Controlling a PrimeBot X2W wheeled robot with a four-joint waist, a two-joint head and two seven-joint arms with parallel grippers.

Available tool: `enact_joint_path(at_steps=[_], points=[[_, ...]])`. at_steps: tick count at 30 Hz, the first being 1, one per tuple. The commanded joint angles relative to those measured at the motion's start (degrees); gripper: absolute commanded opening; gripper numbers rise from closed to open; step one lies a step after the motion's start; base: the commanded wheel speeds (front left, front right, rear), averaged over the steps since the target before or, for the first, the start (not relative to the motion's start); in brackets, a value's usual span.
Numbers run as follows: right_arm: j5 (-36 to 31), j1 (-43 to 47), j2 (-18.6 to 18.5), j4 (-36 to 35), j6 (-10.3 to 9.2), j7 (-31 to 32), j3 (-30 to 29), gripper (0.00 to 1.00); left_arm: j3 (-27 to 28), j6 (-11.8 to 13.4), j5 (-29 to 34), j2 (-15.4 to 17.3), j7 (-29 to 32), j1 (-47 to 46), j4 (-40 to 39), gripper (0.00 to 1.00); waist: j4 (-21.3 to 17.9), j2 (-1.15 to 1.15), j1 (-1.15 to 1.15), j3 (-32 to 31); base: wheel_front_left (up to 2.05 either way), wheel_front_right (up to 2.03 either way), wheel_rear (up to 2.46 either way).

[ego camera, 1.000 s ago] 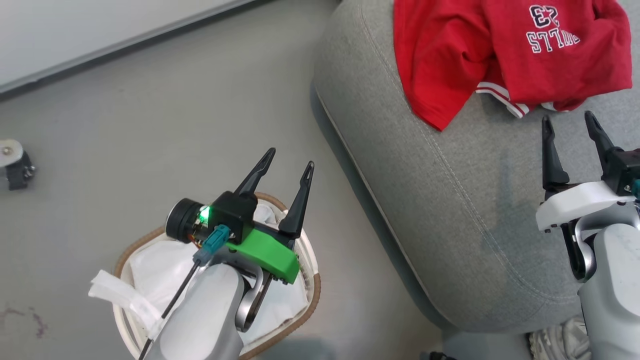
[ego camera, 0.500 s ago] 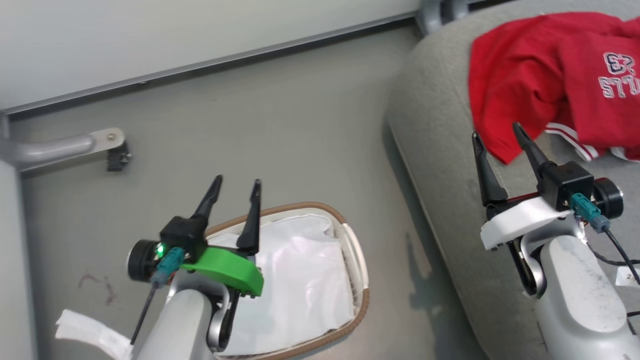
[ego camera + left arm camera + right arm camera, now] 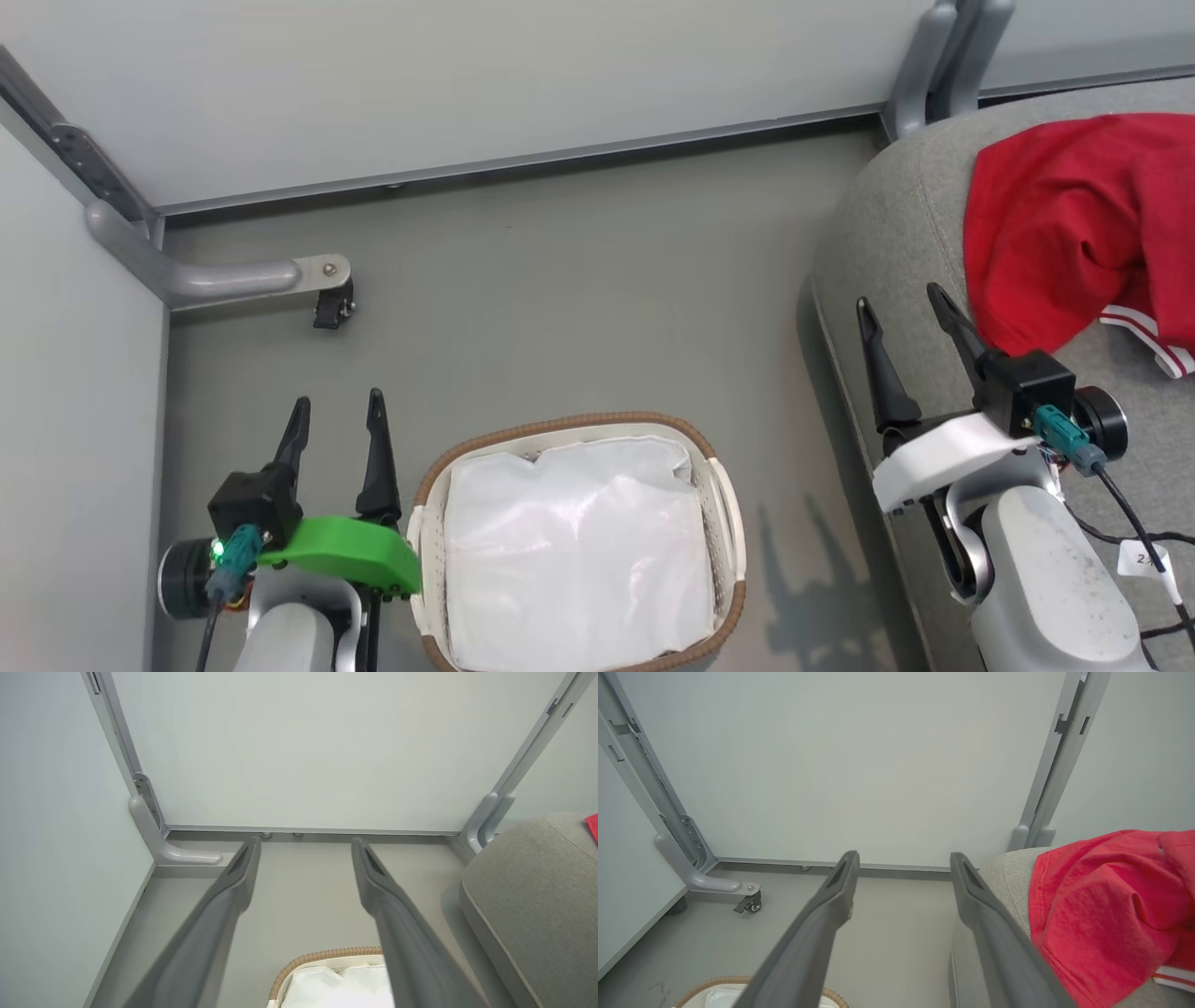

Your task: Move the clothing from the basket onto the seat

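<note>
The red clothing (image 3: 1064,224) lies heaped on the grey seat (image 3: 896,243) at the right, with a white-striped trim (image 3: 1148,338) at its lower edge; the same red clothing (image 3: 1106,914) lies on the seat (image 3: 1008,877) in the right wrist view. The white basket (image 3: 719,504) with its brown rim stands on the floor at bottom centre, holding a shiny white liner sheet (image 3: 569,551). My left gripper (image 3: 336,415) is open and empty, just left of the basket. My right gripper (image 3: 901,303) is open and empty over the seat's left edge, beside the clothing.
Pale partition walls close off the back and left. A grey frame foot with a castor (image 3: 331,303) juts onto the floor at the left, and another frame post (image 3: 934,65) stands behind the seat. Bare grey floor (image 3: 579,308) lies between basket and wall.
The head camera has swung left and up, so the basket, seat and walls have shifted in view. Both grippers stay open and empty; the left now sits beside the basket instead of over it.
</note>
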Motion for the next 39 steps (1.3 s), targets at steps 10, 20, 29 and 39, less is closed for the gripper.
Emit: enact_joint_path(at_steps=[10, 20, 29, 39], points=[[1.9, 5.9, 0.0, 1.1, -0.08, 0.0, 0.3, 1.0, 2.8, -0.9, -3.4, 0.1, 0.1, 6.3, 1.4, 1.0, 1.4, 0.0, 0.0, -4.0, 0.0, 0.0, 0.0], [3.7, 7.8, 0.7, 3.7, 0.0, 0.5, 0.3, 0.0, 3.5, -1.4, -5.7, -0.3, 0.5, 7.4, 5.2, 0.0, 1.3, 0.0, 0.0, -4.5, 0.0, 0.0, 0.0], [14.1, 8.5, 0.6, 2.4, -0.01, 3.2, -0.9, 0.0, 4.8, -1.9, -14.5, -0.2, 3.1, 7.1, 3.5, 0.0, 1.3, 0.0, 0.0, -4.9, 0.0, 0.0, 0.0], [24.3, 9.3, 0.6, 1.0, -0.01, 5.7, -1.9, 0.0, 6.1, -2.5, -23.2, -0.2, 5.6, 6.9, 1.7, 0.0, 1.4, 0.0, 0.0, -5.4, 0.0, 0.0, 0.0]])
